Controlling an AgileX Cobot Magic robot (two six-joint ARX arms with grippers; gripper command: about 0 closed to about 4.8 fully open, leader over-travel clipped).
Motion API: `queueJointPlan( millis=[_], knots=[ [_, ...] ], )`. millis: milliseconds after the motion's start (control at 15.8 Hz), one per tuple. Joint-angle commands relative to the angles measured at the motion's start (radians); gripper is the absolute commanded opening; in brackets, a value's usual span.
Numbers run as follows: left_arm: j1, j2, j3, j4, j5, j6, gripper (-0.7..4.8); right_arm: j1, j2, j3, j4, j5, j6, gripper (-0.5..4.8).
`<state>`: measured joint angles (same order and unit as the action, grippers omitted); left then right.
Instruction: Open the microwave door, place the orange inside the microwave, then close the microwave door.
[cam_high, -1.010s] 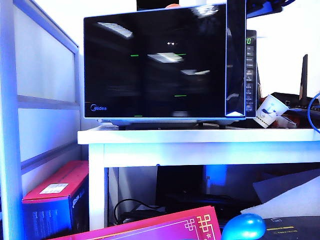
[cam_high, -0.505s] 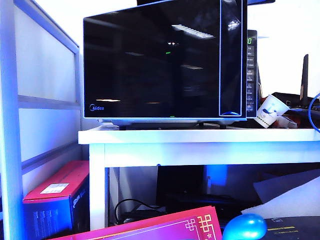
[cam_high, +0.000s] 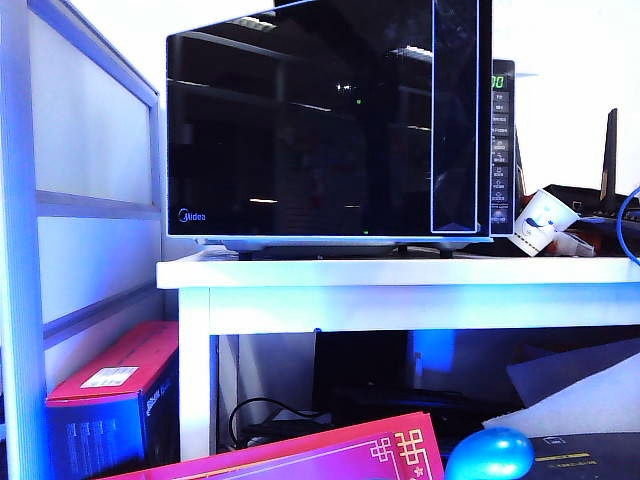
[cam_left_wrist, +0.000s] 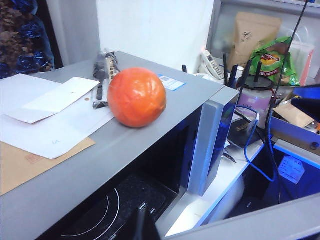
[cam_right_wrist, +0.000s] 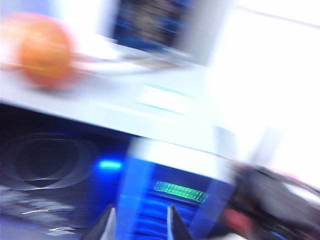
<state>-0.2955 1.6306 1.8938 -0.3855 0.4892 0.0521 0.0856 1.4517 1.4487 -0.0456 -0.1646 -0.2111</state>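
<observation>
White table (cam_high: 400, 272); paper cup (cam_high: 540, 222) tipped on it; red box (cam_high: 110, 395), blue oval object (cam_high: 488, 453) below

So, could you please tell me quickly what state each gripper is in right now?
Left gripper: closed, holding nothing.
Right gripper: open, holding nothing, in front of the microwave control panel.

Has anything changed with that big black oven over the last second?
The microwave door has swung further: its right edge line moved leftward and its reflections shifted. The orange sits on top of the microwave, untouched. The table, paper cup and red box stayed put.
</observation>
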Motion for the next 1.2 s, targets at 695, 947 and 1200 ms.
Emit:
queueJointPlan(
  millis=[695,947,1200],
  knots=[
    [-0.002,-0.002,0.005,0.006,0.004,0.000,0.17,0.003,0.137,0.003,0.034,-0.360,0.006,1.44],
    [-0.002,-0.002,0.005,0.005,0.004,0.000,0.17,0.003,0.136,0.004,0.034,-0.637,0.071,1.44],
    [-0.002,-0.002,0.005,0.005,0.004,0.000,0.17,0.018,0.118,0.004,0.027,-0.778,0.130,1.44]
  ],
)
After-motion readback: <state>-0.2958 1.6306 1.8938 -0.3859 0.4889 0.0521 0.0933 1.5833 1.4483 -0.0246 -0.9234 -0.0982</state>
